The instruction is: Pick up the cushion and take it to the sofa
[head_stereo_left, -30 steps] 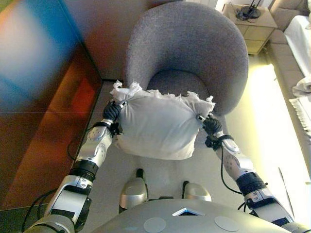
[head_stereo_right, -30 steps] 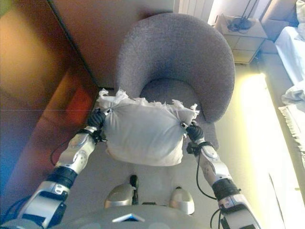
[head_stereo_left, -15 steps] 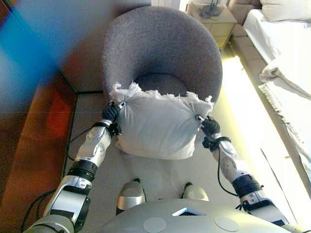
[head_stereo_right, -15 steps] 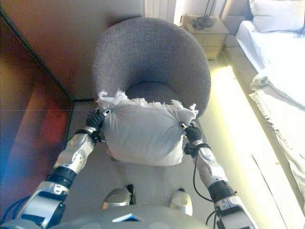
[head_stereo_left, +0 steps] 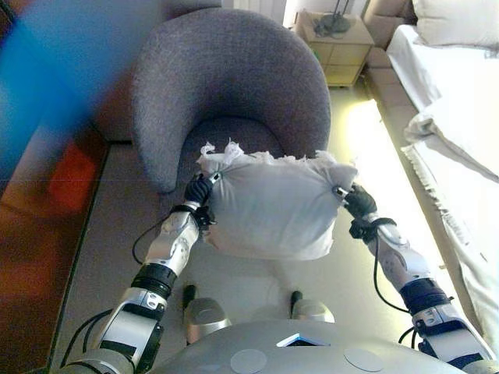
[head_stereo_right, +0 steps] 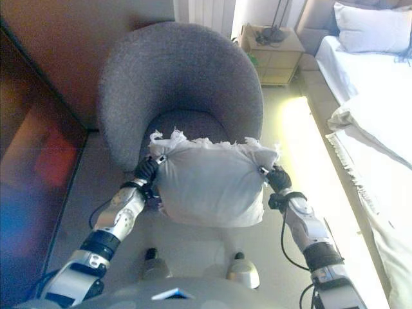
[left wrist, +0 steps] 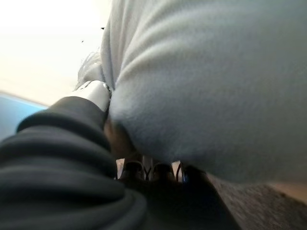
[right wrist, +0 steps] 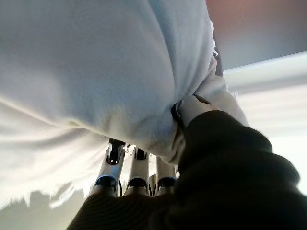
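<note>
A plump white cushion (head_stereo_left: 273, 206) with frayed top corners hangs in the air between my two hands, just in front of the grey armchair's seat. My left hand (head_stereo_left: 199, 189) grips its left top corner, and my right hand (head_stereo_left: 359, 204) grips the right top corner. In the left wrist view the cushion (left wrist: 216, 86) bulges over the fingers (left wrist: 148, 170), which curl beneath it. In the right wrist view the fingers (right wrist: 136, 179) reach under the cushion (right wrist: 86, 62) while the thumb digs into the cloth.
A round grey armchair (head_stereo_left: 234, 78) stands straight ahead, slightly left. A bed with white bedding (head_stereo_left: 452, 93) and a pillow (head_stereo_right: 370, 26) runs along the right. A small nightstand (head_stereo_left: 339, 43) sits at the back. Dark brown wooden panelling (head_stereo_right: 38, 148) lines the left.
The whole picture has shifted: the armchair now lies further left and more of the bed shows at the right. The cushion stays held between both hands as before.
</note>
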